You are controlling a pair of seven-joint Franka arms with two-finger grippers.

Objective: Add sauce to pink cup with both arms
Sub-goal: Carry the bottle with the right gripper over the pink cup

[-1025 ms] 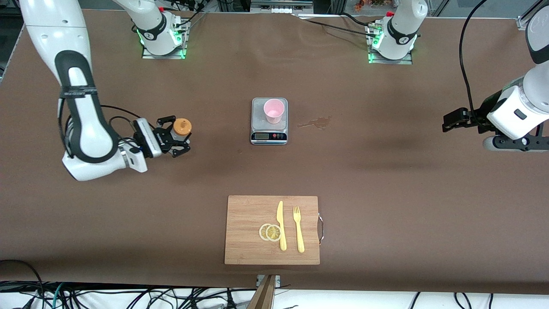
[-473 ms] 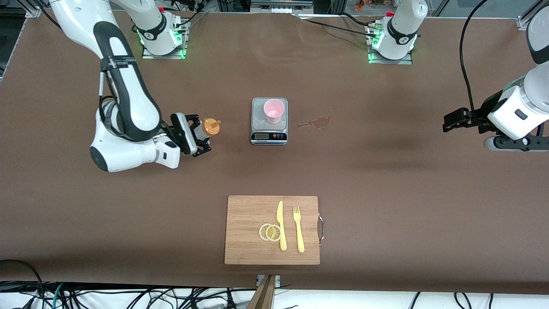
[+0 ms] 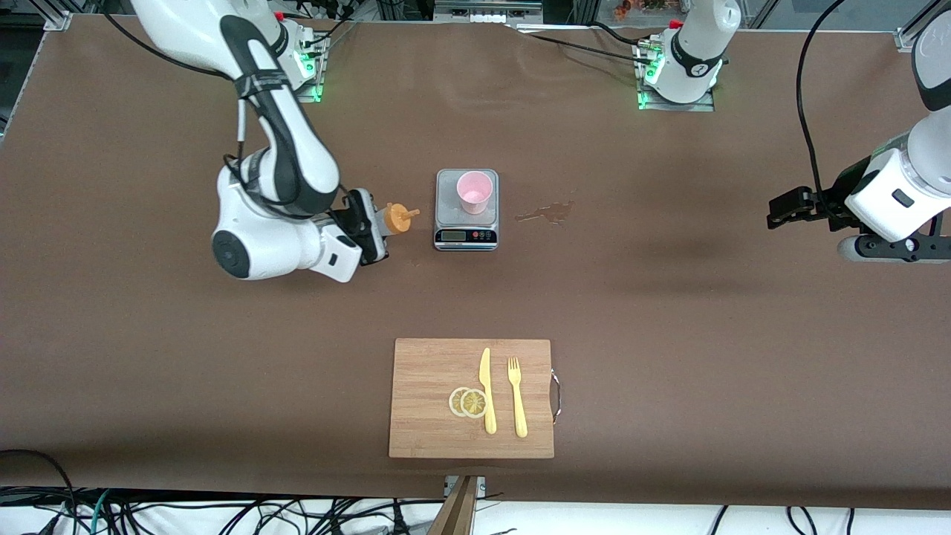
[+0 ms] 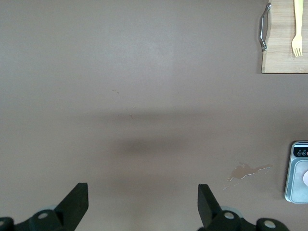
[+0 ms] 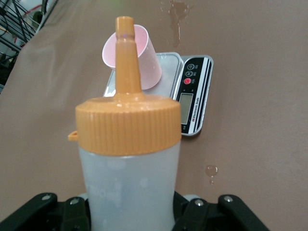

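Note:
The pink cup (image 3: pixel 475 191) stands on a small silver scale (image 3: pixel 446 215) at the table's middle. My right gripper (image 3: pixel 375 227) is shut on the sauce bottle (image 3: pixel 395 219) and holds it tilted over the table beside the scale, orange nozzle toward the cup. In the right wrist view the bottle (image 5: pixel 129 159) fills the picture, with the cup (image 5: pixel 144 60) and the scale (image 5: pixel 192 96) past its nozzle. My left gripper (image 3: pixel 787 208) is open and empty over the table at the left arm's end; in the left wrist view it (image 4: pixel 142 202) shows only bare table between the fingers.
A brownish spill stain (image 3: pixel 548 213) lies beside the scale toward the left arm. A wooden cutting board (image 3: pixel 431 416) with lemon slices (image 3: pixel 468 402), a yellow knife (image 3: pixel 487 390) and a yellow fork (image 3: pixel 516 397) lies nearer the front camera.
My right arm has carried the sauce bottle across the table toward the scale and tipped its nozzle toward the cup. The left arm has not moved.

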